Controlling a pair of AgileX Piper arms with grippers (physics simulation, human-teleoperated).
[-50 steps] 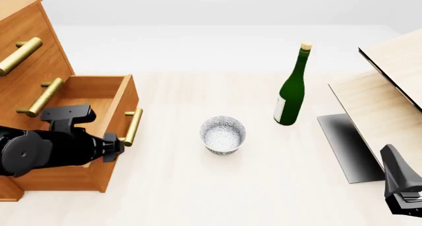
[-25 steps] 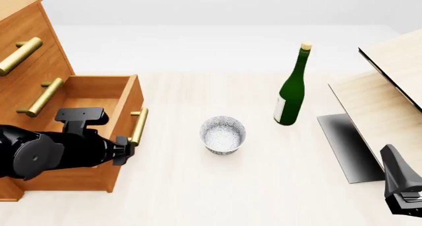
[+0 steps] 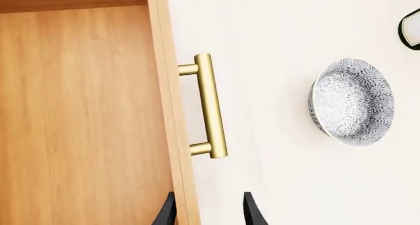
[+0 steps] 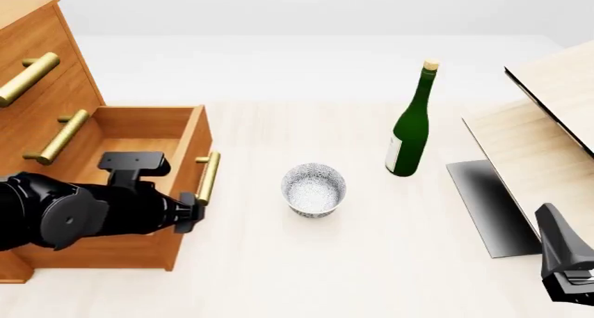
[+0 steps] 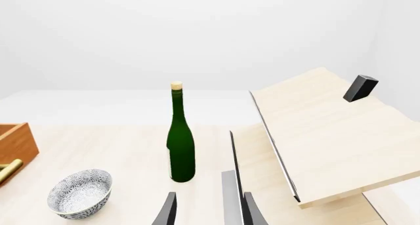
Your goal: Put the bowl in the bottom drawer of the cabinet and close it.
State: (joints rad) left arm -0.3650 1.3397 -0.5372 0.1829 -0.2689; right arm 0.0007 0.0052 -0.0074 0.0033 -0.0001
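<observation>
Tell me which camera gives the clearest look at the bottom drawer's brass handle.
The left wrist view: the brass handle fills the middle of the picture, whole bar and both posts visible, unobstructed. The front view shows the handle smaller, its lower end beside the left arm. The right wrist view catches only a sliver of the handle at the picture's edge.

The bowl (image 4: pixel 314 188) stands upright beside the open bottom drawer (image 4: pixel 130 133).

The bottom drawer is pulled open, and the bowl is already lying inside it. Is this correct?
Not quite. The bottom drawer is open, but the bowl stands on the table, outside the drawer, beside the green bottle. The front view shows this.
</observation>
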